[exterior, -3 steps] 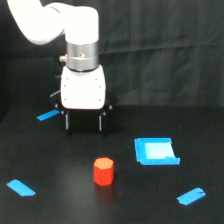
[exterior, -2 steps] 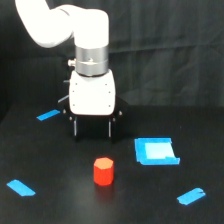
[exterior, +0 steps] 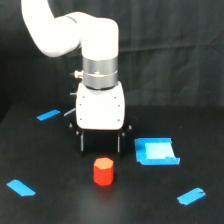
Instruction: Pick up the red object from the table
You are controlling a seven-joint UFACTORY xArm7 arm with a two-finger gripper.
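Arm's slid forward since a second ago, so the gripper (exterior: 100, 144) now hangs right behind the red object (exterior: 103, 171), fingers spread apart. Block's untouched on the table (exterior: 60, 205); lowering, grabbing and lifting all remain.

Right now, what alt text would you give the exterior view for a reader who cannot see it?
A white robot arm's gripper, fingers spread open, hangs just behind a small red object standing on the black table, not touching it. Blue tape strips dot the table, with a larger blue piece toward the exterior view's right.
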